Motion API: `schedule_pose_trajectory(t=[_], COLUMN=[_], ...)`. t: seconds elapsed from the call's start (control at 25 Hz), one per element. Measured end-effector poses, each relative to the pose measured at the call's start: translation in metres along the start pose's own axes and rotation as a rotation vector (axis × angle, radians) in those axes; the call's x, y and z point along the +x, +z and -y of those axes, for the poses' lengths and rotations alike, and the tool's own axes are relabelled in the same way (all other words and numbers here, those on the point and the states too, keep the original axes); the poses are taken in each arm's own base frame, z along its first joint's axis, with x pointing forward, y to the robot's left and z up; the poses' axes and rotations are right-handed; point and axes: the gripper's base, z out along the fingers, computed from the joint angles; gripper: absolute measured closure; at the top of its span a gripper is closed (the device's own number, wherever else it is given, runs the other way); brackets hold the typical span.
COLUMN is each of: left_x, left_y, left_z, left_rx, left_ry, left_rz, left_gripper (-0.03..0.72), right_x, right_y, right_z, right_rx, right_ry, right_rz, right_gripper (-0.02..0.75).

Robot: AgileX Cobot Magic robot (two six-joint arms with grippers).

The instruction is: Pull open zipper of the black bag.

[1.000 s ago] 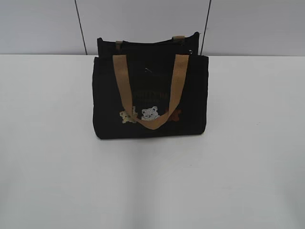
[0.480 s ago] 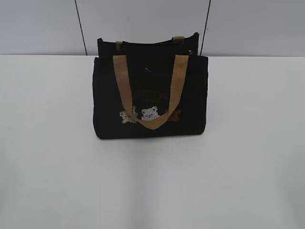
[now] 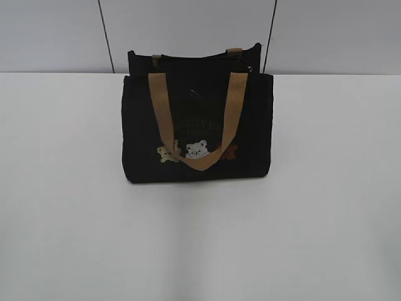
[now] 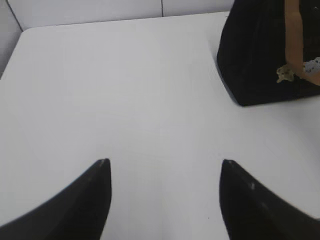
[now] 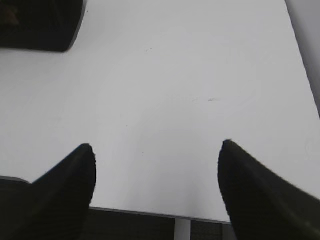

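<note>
Before me a white table [image 3: 326, 207] fills the view, evenly lit. Behind the table stands a pale grey panelled wall [image 3: 188, 28], split by dark seams.

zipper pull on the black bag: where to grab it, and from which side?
Grip the small metal pull at the top right corner of the black bag, coming from above with the right gripper. The bag stands upright with its tan handle draped down the front, so the top stays clear. Pull detail is too small to see.

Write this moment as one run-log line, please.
black bag: upright on table, untouched | left gripper: open, empty | right gripper: open, empty
</note>
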Motion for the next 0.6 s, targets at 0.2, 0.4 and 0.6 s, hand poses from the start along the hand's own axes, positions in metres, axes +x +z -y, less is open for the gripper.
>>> schedule_pose_trajectory(t=[0.2, 0.4, 0.6], left_x=[-0.0003, -0.0003, -0.0003], left_y=[0.0006, 0.0006, 0.0006], left_z=[0.0006, 0.0006, 0.0007], left_rx=[-0.045, -0.045, -0.044], left_ry=[-0.022, -0.023, -0.023], left_rz=[-0.002, -0.002, -0.002], left_gripper=[0.186, 0.188, 0.188], right_x=[0.0024, 0.0023, 0.0023], right_y=[-0.0032, -0.0032, -0.0032], right_z=[-0.0004, -0.0005, -0.0005], right_rx=[0.049, 0.062, 0.062], right_ry=[0.029, 0.036, 0.036], right_rz=[0.022, 0.021, 0.021], right_gripper=[0.162, 0.162, 0.162])
